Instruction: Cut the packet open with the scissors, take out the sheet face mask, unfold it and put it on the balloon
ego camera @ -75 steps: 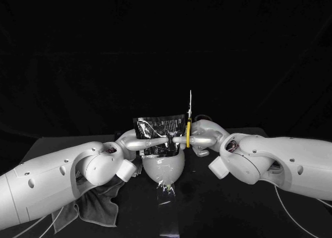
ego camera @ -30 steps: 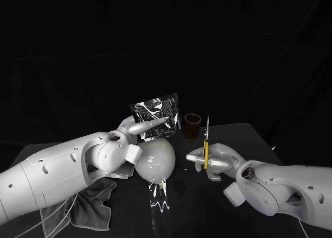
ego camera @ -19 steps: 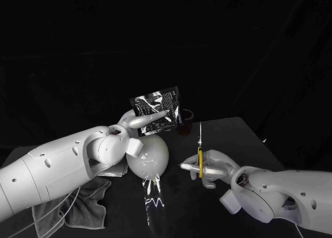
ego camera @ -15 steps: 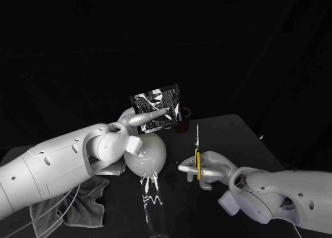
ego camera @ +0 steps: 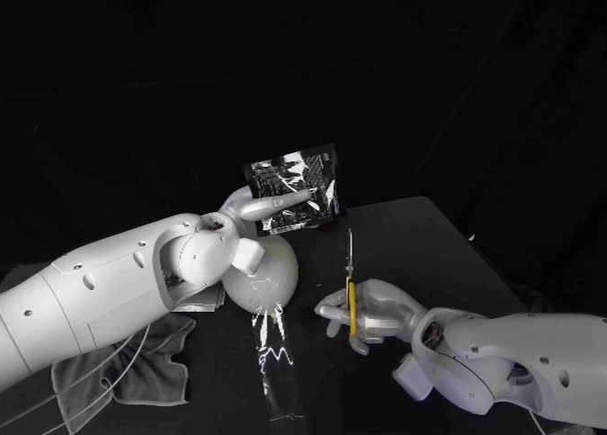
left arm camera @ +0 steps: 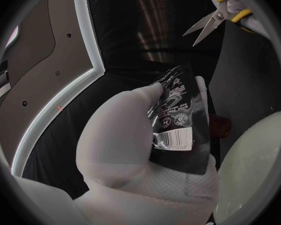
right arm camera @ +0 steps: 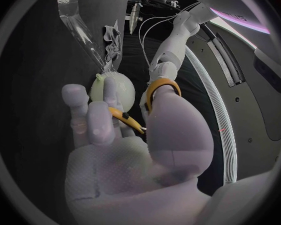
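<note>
Ok, status. The left robot hand (ego camera: 258,210) is raised above the surface (ego camera: 421,236) and pinches the packet (ego camera: 294,189) by its lower part, thumb on one face and fingers behind the other. The packet stands roughly upright, slightly tilted, well clear of the surface. The left wrist view agrees: left robot hand (left arm camera: 125,155) clamped on the packet (left arm camera: 178,115), barcode side toward the camera.

The balloon (ego camera: 262,272) sits on the surface directly below the held packet, just beside the left wrist. A clear crinkled film (ego camera: 271,349) lies on the surface on the robot's side of the balloon. A grey cloth (ego camera: 134,376) lies under the left arm.

The right robot hand (ego camera: 369,313) is raised, on the robot's right of the balloon and well apart from the packet. Its thumb and fingers are through the yellow handle loops of the scissors (ego camera: 351,288), blades pointing up. In the left wrist view the scissors (left arm camera: 212,21) have their blades parted.

In the right wrist view, the right robot hand (right arm camera: 125,150) has a yellow loop of the scissors (right arm camera: 162,87) at the thumb tip. The balloon (right arm camera: 112,91) is just beyond the fingers, with the grey cloth (right arm camera: 112,40) and the clear crinkled film (right arm camera: 78,20) further out.
</note>
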{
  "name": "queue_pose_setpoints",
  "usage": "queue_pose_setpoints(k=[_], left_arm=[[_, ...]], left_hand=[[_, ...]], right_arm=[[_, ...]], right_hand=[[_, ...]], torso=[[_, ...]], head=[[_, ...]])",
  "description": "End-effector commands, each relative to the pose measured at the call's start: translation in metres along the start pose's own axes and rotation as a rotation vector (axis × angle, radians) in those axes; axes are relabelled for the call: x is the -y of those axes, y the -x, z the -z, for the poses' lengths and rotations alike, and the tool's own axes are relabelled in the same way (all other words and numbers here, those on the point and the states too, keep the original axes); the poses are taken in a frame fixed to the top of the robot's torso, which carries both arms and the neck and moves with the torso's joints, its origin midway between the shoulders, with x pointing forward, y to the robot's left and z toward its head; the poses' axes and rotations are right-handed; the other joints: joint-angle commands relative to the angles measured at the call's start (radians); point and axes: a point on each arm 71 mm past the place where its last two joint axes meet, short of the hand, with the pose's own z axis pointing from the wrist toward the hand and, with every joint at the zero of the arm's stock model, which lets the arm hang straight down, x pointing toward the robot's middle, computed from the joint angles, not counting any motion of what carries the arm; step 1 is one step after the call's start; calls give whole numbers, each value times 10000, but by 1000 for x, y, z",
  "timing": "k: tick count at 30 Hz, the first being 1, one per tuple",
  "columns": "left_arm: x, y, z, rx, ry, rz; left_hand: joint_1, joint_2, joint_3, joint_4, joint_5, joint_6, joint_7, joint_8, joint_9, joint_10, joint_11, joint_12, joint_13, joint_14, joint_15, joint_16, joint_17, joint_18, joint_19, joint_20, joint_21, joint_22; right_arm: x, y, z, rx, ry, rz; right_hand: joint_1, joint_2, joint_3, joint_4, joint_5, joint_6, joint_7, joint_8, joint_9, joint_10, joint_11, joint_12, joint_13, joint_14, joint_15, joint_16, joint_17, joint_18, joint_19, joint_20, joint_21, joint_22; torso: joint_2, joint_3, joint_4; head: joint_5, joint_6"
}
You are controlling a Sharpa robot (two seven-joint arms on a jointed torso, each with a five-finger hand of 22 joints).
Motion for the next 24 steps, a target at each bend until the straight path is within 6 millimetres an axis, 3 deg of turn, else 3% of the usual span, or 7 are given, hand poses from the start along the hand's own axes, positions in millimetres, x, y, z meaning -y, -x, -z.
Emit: queue_pose_setpoints(k=[1,2,9,19,24], left_arm=[[1,-7,-1,-520,59,38],[1,-7,-1,-545,72,35],[0,-11,-1,-865,185,41],[-2,-17,1,-1621,445,7],[-2,-19,2,-1940,546,-29]], left_hand=[[11,118,66,-36,30,-57,9,63,564,56,6,-47,-3,61,7,-15,20,107,-26,20,22,11],[11,118,66,-36,30,-57,9,63,564,56,6,-47,-3,61,7,-15,20,107,-26,20,22,11],[5,118,75,-49,30,-59,10,75,577,65,4,-46,-2,72,4,-11,29,111,-16,17,30,15],[-12,116,88,-71,29,-62,11,97,601,84,0,-42,1,92,-2,-4,44,116,0,13,42,21],[-17,115,90,-79,29,-62,10,105,610,92,-1,-41,2,99,-4,-2,49,117,4,11,45,23]], right_arm=[[-3,-7,0,-620,242,-3],[-3,-8,0,-670,232,-7],[-3,-12,1,-974,170,-48],[-4,-16,2,-1251,90,-59],[-5,-17,3,-1324,86,-76]], right_hand=[[-82,-348,-240,-2,59,-512,403,-49,-32,-191,54,-266,-124,-197,34,-173,-267,191,-191,43,-262,-117],[-111,-476,-330,21,68,-551,424,-54,-41,-252,76,-338,-159,-277,51,-264,-416,212,-275,56,-389,-174],[-350,-726,-559,34,125,-881,577,-15,-106,-560,241,-962,-516,-661,203,-523,-871,275,-617,197,-806,-341],[-472,-765,-612,24,157,-1091,670,28,-138,-730,335,-1290,-737,-906,293,-681,-1167,307,-791,281,-999,-413],[-486,-760,-602,25,162,-1112,678,51,-140,-723,343,-1332,-774,-933,303,-690,-1197,316,-821,295,-1033,-426]], torso=[[-3,9,-5],[-4,6,-2],[-1,6,11],[-13,15,6],[-12,13,4]], head=[[-21,-82],[-18,-96],[-68,-179],[-143,-237],[-197,-205]])
